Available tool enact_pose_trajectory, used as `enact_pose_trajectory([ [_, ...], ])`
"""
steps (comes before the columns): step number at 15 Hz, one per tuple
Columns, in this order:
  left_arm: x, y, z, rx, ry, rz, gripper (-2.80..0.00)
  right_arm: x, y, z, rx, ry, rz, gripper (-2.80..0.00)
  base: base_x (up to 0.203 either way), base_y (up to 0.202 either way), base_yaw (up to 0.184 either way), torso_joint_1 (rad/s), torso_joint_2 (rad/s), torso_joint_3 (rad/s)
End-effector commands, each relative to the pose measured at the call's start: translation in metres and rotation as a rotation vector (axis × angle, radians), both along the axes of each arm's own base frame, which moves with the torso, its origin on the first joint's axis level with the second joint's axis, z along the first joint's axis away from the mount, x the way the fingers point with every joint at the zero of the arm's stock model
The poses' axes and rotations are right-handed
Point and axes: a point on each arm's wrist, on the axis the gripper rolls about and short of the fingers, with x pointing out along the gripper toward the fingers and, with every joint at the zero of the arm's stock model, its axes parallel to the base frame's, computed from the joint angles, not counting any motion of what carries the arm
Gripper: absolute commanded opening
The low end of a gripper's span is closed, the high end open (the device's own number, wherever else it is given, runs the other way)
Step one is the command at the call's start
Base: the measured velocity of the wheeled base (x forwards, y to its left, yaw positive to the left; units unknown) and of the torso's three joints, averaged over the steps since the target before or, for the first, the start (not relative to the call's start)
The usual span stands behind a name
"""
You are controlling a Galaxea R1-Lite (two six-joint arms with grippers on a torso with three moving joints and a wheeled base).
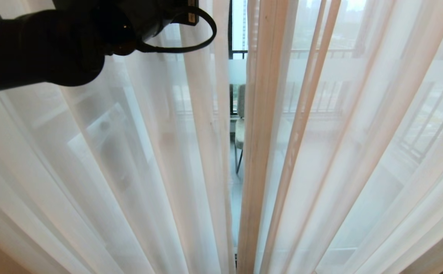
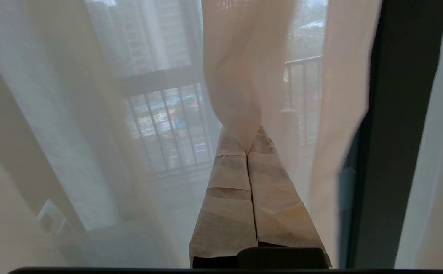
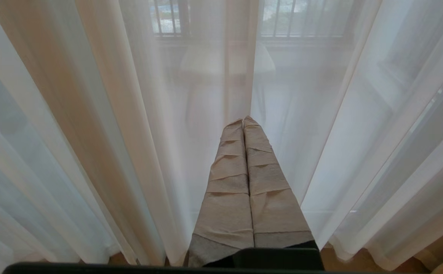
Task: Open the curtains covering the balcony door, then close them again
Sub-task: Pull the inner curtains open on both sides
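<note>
Sheer white curtains hang across nearly the whole head view, leaving a narrow gap in the middle. Through the gap I see the dark frame of the balcony door. My left arm reaches in high at the upper left. In the left wrist view my left gripper is shut on a gathered fold of the sheer curtain, beside the door's dark frame. My right gripper is shut and holds nothing. It points at the lower part of the sheers without gripping them.
Beyond the glass stand a chair and the balcony railing. A pale round table shows dimly through the sheers. Wooden floor lies under the curtain hem.
</note>
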Motion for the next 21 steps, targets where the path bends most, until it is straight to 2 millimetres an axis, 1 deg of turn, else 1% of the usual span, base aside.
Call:
enact_pose_trajectory([
  [1, -0.009, 0.021, 0.015, -0.022, -0.035, 0.039, -2.8, 0.0, 0.0, 0.0, 0.0, 0.002, 0.0, -2.8, 0.0, 0.0, 0.0, 0.0, 0.0, 0.0],
  [4, -0.019, 0.038, 0.019, -0.023, -0.038, 0.068, -2.8, 0.0, 0.0, 0.0, 0.0, 0.002, 0.0, -2.8, 0.0, 0.0, 0.0, 0.0, 0.0, 0.0],
  [9, -0.041, 0.069, 0.021, -0.016, -0.032, 0.118, -2.8, 0.0, 0.0, 0.0, 0.0, 0.002, 0.0, -2.8, 0.0, 0.0, 0.0, 0.0, 0.0, 0.0],
  [11, -0.046, 0.081, 0.019, -0.013, -0.025, 0.139, -2.8, 0.0, 0.0, 0.0, 0.0, 0.002, 0.0, -2.8, 0.0, 0.0, 0.0, 0.0, 0.0, 0.0],
  [12, -0.049, 0.09, 0.019, -0.013, -0.026, 0.164, -2.8, 0.0, 0.0, 0.0, 0.0, 0.002, 0.0, -2.8, 0.0, 0.0, 0.0, 0.0, 0.0, 0.0],
  [14, -0.053, 0.1, 0.019, -0.014, -0.026, 0.187, -2.8, 0.0, 0.0, 0.0, 0.0, 0.002, 0.0, -2.8, 0.0, 0.0, 0.0, 0.0, 0.0, 0.0],
  [16, -0.06, 0.115, 0.016, -0.009, -0.016, 0.226, -2.8, 0.0, 0.0, 0.0, 0.0, 0.002, 0.0, -2.8, 0.0, 0.0, 0.0, 0.0, 0.0, 0.0],
  [18, -0.064, 0.132, 0.012, 0.002, -0.007, 0.263, -2.8, 0.0, 0.0, 0.0, 0.0, 0.002, 0.0, -2.8, 0.0, 0.0, 0.0, 0.0, 0.0, 0.0],
  [21, -0.062, 0.152, 0.008, -0.01, 0.002, 0.283, -2.8, 0.0, 0.0, 0.0, 0.0, 0.002, 0.0, -2.8, 0.0, 0.0, 0.0, 0.0, 0.0, 0.0],
])
